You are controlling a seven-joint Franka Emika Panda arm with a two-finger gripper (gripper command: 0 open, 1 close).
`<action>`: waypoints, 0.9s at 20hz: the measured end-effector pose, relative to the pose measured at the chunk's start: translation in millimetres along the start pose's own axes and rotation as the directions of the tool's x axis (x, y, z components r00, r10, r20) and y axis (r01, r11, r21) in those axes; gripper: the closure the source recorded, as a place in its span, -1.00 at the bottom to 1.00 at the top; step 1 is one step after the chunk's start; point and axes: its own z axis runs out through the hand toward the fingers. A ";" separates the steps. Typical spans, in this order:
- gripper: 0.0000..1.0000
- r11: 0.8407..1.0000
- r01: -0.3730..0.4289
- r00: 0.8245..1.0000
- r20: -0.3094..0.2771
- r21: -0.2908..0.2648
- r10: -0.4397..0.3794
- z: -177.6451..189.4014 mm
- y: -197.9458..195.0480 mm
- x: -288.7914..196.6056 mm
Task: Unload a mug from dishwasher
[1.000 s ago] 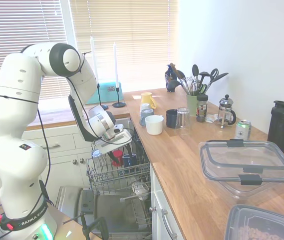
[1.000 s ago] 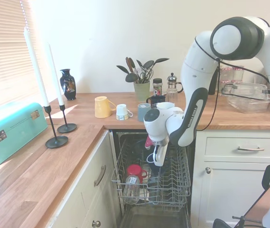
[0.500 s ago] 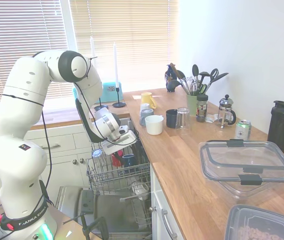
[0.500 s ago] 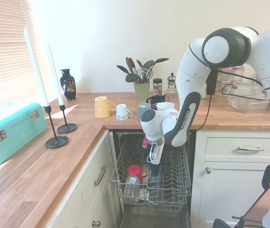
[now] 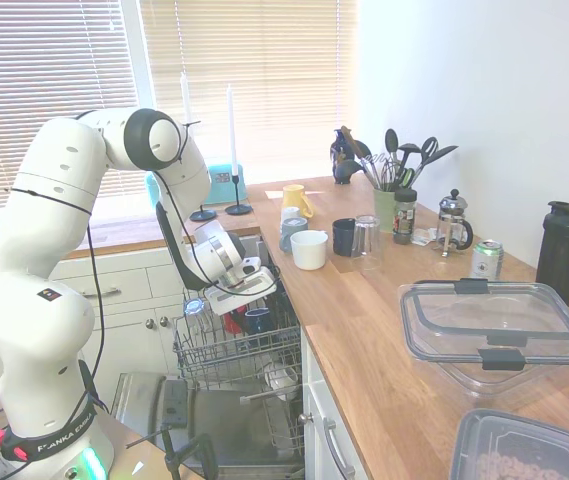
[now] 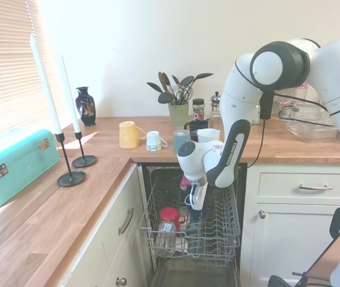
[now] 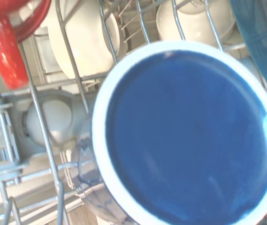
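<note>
Down inside the dishwasher's upper rack (image 5: 226, 352), hand (image 5: 251, 303) poised right over the mug (image 5: 258, 319), wrist angled downward. Gripper open. No sign of the mug lifted; sitting in the rack, dark navy, toward the desk side of the basket. Filling most of the wrist view, a round navy face (image 7: 187, 136) ringed in white, seemingly the mug's unglazed foot, so probably stored mouth down. Red mug (image 6: 170, 216) just beside, nearer the front of the rack as the second outside view has it, with a clear glass (image 6: 165, 232) at the front. Pale dishes (image 7: 84, 40) showing below through the wires.

For a clean grasp: centre over the wall of the mug, one finger each side of it, clear of the handle and clear of the tines. Squeeze only once seated low enough, since glazed ceramic tends to slip. Then straight up, no sideways drag, or the rack wires and the red neighbour get snagged. Wooden desk (image 5: 364, 330) alongside, with mugs already standing near its edge, looking like the natural landing spot.
</note>
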 end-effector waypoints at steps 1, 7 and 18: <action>-1.00 1.000 -0.001 1.000 0.003 -0.002 0.001 2.8 1.4 -0.7; -1.00 1.000 0.004 0.999 0.031 0.004 -0.004 19.6 -2.5 -12.0; 1.00 1.000 -0.020 0.998 0.063 0.022 0.019 25.4 -6.7 -18.4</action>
